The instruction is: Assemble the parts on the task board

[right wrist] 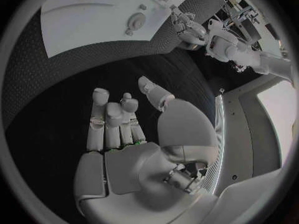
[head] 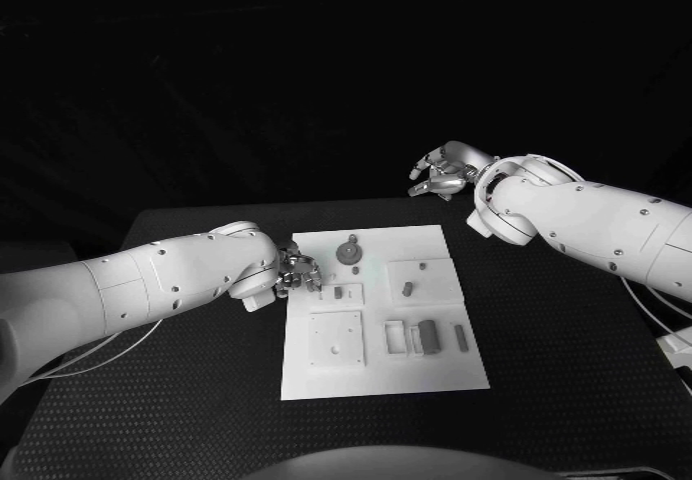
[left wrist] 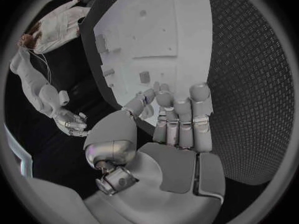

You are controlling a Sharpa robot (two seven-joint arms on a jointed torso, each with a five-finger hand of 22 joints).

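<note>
The left hand hovered at the left edge of the task board, near its far left corner, fingers nearly closed and curled slightly toward the plate, most likely with a small part between them; from the left wrist view the fingers hung just over the board's edge, which read as a hand taking hold of one of the small parts nearby. The right hand was raised well beyond the far right corner of the board, past the far edge of the table, fingers spread and holding nothing, probably parked out of the way so the left could work unhindered. The task's things sat on the white board in the middle of the table: a round part with a stem lay near the far edge, a small part sat in a square recess just beside the left hand, another small part lay in the recess toward the right edge, and a long block with a thin bar beside it lay toward the near right. That made five loose parts I could count, though the smaller ones were hard to tell from raised fittings. One plain square plate sat near the near left corner, seemingly a seat awaiting a part
</note>
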